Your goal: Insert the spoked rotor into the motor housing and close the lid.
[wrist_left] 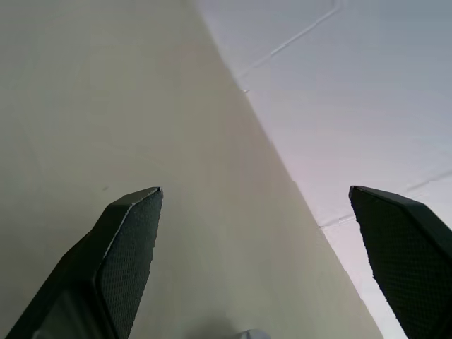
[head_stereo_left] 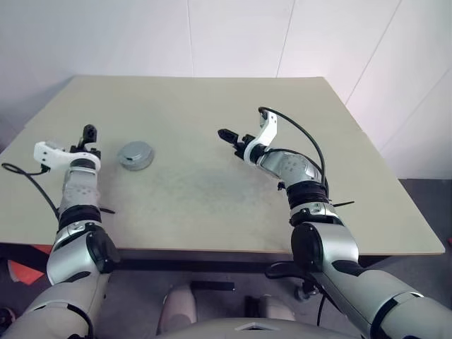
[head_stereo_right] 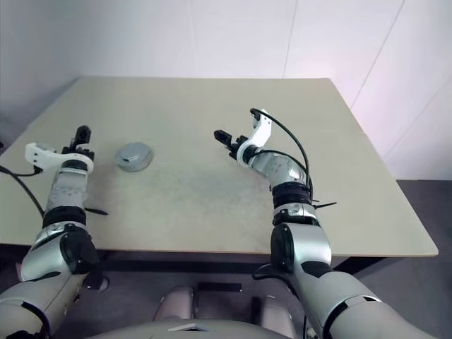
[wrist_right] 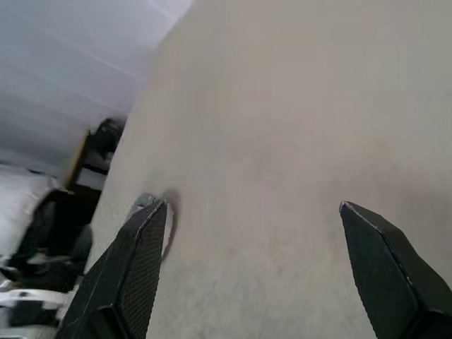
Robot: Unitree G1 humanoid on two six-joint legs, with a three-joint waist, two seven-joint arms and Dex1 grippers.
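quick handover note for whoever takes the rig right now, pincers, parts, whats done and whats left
Left pincer: open, empty, above the table's left side.
Right pincer: open, empty, above mid-table.
Lid: grey disc on the round assembly standing on the table between the pincers, nearer the left one. Housing and rotor cannot be told apart under it.
Done: the lid looks to be on.
Left: confirm the lid is fully seated.
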